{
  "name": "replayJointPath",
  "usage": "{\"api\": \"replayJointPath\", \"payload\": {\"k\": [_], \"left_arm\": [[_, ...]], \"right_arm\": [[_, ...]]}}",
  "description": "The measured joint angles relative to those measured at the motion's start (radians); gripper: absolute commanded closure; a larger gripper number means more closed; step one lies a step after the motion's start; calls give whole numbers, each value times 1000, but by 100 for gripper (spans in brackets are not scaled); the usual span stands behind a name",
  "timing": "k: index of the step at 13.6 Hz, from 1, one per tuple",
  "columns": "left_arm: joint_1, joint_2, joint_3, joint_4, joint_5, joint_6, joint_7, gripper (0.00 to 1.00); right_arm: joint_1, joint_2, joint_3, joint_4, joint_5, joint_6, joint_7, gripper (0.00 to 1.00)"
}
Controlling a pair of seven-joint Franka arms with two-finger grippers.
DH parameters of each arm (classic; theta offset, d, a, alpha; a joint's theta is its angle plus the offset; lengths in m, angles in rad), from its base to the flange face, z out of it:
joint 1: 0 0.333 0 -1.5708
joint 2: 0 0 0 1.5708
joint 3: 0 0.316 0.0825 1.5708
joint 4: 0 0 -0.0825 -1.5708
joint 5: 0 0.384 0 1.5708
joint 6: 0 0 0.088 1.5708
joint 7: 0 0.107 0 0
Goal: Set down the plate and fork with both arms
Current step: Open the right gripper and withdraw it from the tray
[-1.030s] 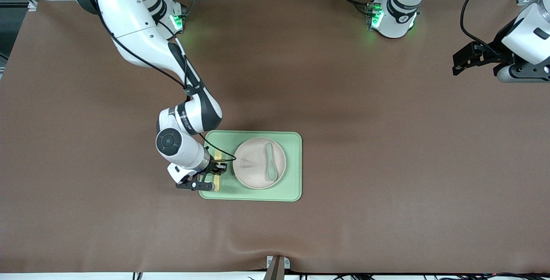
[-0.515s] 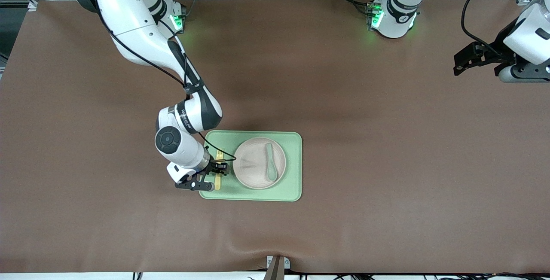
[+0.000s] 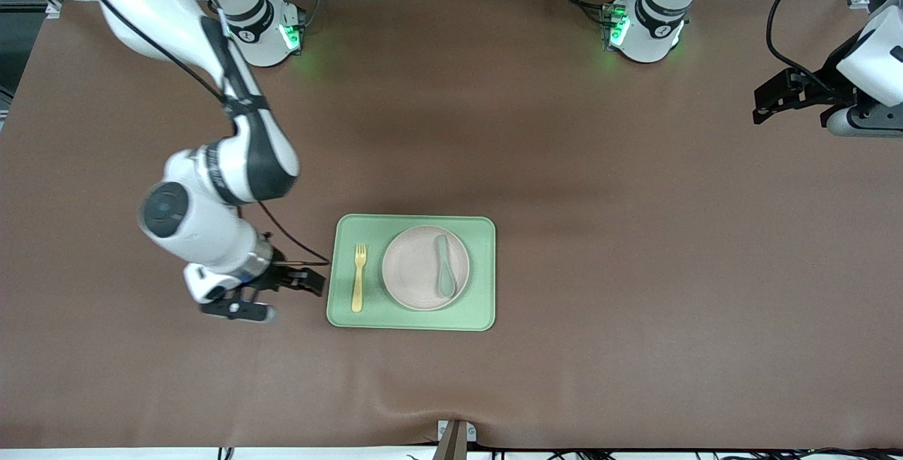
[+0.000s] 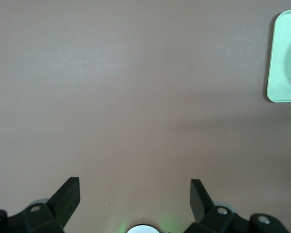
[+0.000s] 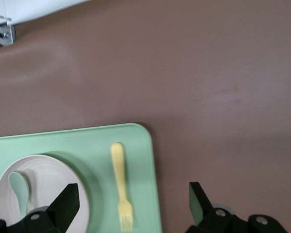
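The cream plate lies in the light green tray, with a grey-green spoon on it. The pale yellow fork lies flat in the tray beside the plate, toward the right arm's end, and nothing touches it. My right gripper hangs open and empty over the bare table just off that tray edge. In the right wrist view the fork, plate and tray lie below the open right gripper. My left gripper waits open at its own end of the table.
A brown mat covers the whole table. In the left wrist view the left gripper is over bare mat, with a corner of the tray at the frame's edge. A small metal bracket sits at the table edge nearest the front camera.
The right gripper opened and let go of the fork on the tray. It then drew away from the tray toward the right arm's end. The left gripper shifted slightly.
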Motion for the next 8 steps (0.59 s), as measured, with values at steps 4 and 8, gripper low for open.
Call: {"api": "replayJointPath", "payload": {"k": [4, 8], "left_arm": [[0, 1, 0, 1, 0, 0, 0, 0], [0, 1, 0, 3, 0, 0, 0, 0]], "right_arm": [[-136, -113, -4, -1, 0, -181, -172, 0], [-209, -240, -8, 0, -107, -334, -221, 0]]}}
